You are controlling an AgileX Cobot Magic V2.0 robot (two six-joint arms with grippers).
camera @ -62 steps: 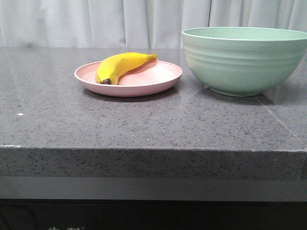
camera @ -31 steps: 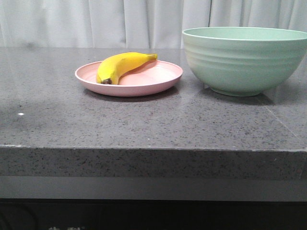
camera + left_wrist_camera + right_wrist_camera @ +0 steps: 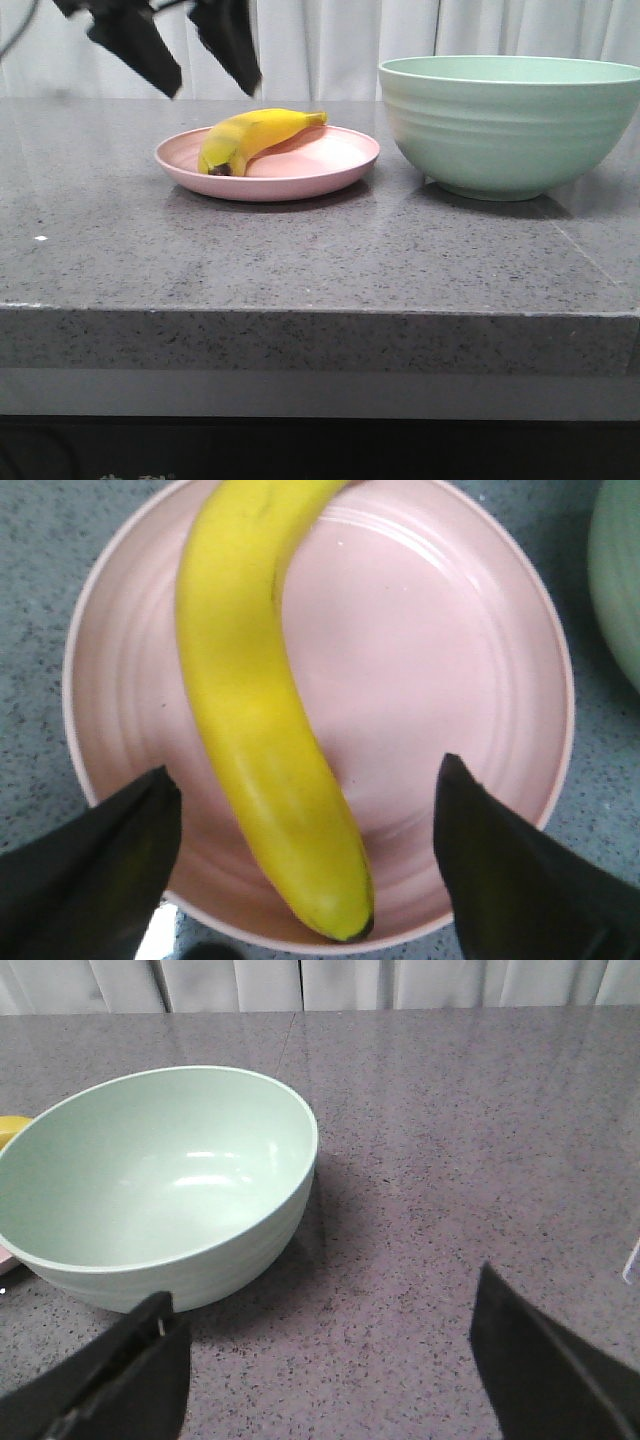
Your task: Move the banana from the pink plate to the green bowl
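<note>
left gripper is open, jaws spread wide, hanging above the back-left of the plate, not touching anything. from its wrist cam the two fingers straddle the banana, one on each side, both clear of it. banana lies on the plate along its left half, dark tip toward the camera, stem end pointing at the bowl. bowl sits just right of the plate on the counter, apart from it, nothing visible inside. right gripper is open too, fingers wide, above bare counter near the bowl, holding nothing.
</note>
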